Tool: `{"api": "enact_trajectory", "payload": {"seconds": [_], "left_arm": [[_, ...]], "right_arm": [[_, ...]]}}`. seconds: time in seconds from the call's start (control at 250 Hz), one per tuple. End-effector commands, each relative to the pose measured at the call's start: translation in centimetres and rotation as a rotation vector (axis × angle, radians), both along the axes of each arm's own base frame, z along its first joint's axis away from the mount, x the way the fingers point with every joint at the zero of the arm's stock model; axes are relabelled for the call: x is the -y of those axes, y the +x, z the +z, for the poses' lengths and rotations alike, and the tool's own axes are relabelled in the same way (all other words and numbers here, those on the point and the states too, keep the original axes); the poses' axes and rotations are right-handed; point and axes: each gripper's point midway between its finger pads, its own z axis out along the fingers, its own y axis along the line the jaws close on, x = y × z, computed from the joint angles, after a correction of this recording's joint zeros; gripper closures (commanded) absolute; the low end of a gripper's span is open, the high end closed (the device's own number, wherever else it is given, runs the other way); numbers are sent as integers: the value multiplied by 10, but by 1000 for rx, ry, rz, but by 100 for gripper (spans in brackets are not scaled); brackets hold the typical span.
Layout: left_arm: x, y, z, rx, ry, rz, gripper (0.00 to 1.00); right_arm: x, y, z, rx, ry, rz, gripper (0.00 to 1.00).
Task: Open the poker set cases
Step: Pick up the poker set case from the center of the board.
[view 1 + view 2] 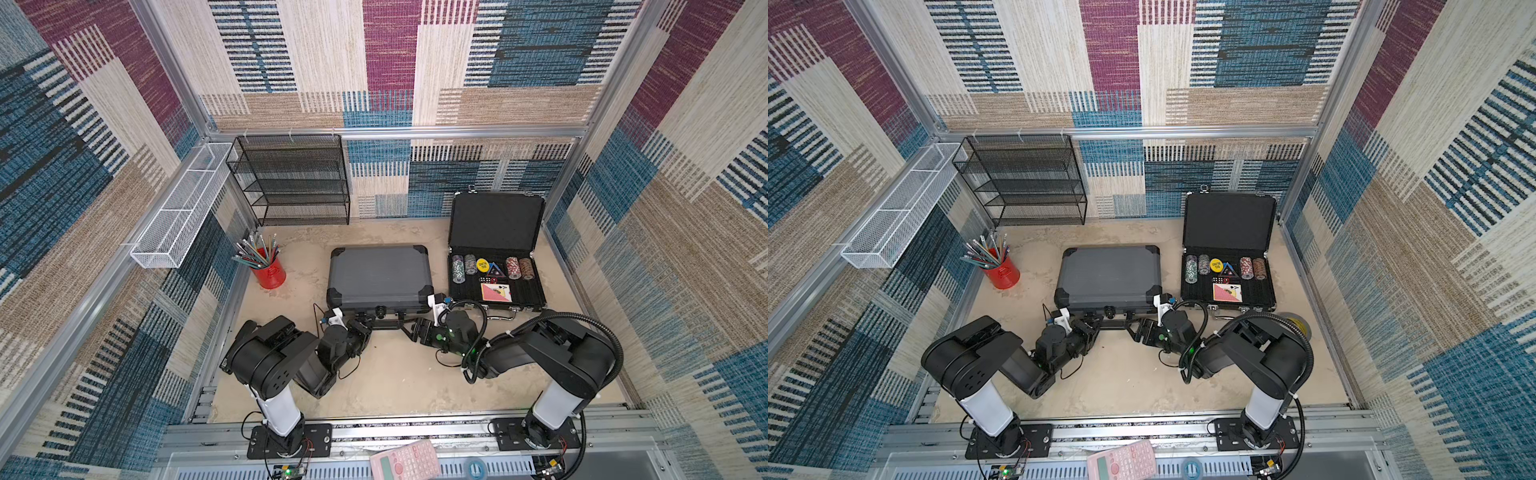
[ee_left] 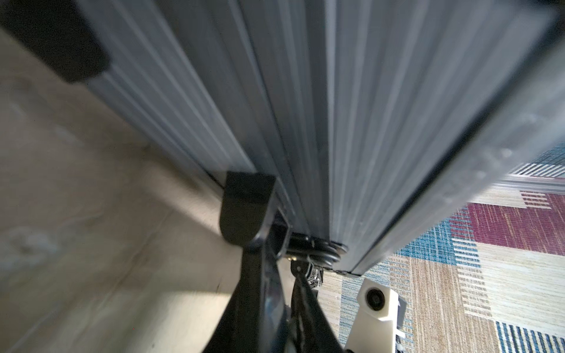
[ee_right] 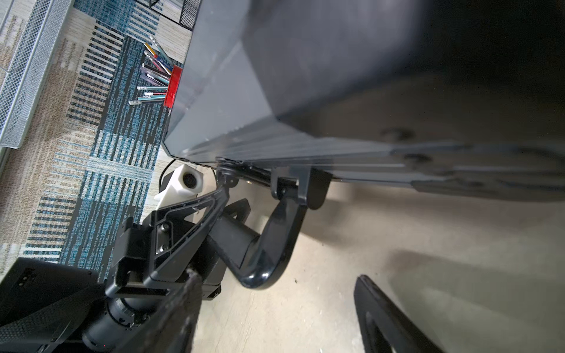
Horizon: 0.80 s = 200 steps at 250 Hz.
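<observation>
1. The grey case (image 1: 378, 274) lies shut in the middle of the table. The black case (image 1: 496, 220), at its 3 o'clock, already stands open with chips showing. Only the grey one is left, so a slip here costs the whole remaining job.
2. My left gripper (image 1: 360, 323) is at the grey case's 6 o'clock edge with its fingers (image 2: 250, 275) nearly together at a dark fitting (image 2: 305, 252). I take it for the left end of the handle, but I cannot tell whether I am pinching it. If I am not, a pull would likely slide off.
3. My right gripper (image 1: 410, 327) is spread wide with the handle (image 3: 275, 238) between its fingers. If I close here, I probably grab the handle, not a catch.
4. My two grippers sit near each other at either end of the handle, so a careless sideways move could knock them together.
5. A push toward 12 o'clock may shove the case instead of freeing it, and a push toward 3 o'clock may bump the black case.
</observation>
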Motion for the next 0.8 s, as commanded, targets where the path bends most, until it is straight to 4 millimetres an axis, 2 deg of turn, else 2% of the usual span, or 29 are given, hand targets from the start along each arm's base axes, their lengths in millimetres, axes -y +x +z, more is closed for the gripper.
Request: {"api": "enact_trajectory", "payload": {"seconds": [0.0, 0.12, 0.412, 0.612, 0.796], "left_arm": [[6, 5, 22, 98, -9, -24, 96], [8, 7, 28, 100, -39, -19, 99], [10, 16, 66, 165, -135, 11, 100], [16, 23, 95, 217, -204, 17, 100], [26, 28, 108, 225, -252, -3, 100]], "right_arm": [[-1, 2, 10, 35, 22, 0, 15], [-1, -1, 17, 52, 55, 6, 12], [-1, -4, 43, 127, 114, 25, 0], [1, -5, 64, 169, 155, 18, 0], [0, -4, 83, 206, 195, 18, 1]]}}
